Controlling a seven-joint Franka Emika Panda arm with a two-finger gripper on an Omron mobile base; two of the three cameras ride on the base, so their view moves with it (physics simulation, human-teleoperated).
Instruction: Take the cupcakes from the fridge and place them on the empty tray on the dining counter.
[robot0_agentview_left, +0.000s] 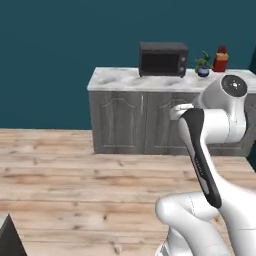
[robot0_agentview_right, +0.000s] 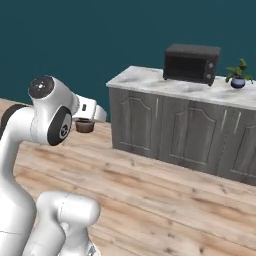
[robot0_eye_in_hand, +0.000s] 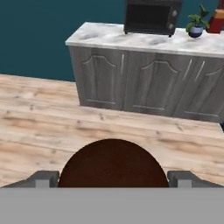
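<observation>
Cupcake carried between the jaws, above the wooden floor.

In the hand view the gripper (robot0_eye_in_hand: 113, 178) has its jaws spread wide, one finger (robot0_eye_in_hand: 43, 178) at each side of a round dark-brown cupcake (robot0_eye_in_hand: 113, 164) held between them. From the right base view the cupcake (robot0_agentview_right: 85, 126) sits at the hand, well short of the grey cabinet (robot0_agentview_right: 185, 132) with the black toaster oven (robot0_agentview_right: 191, 63).
</observation>
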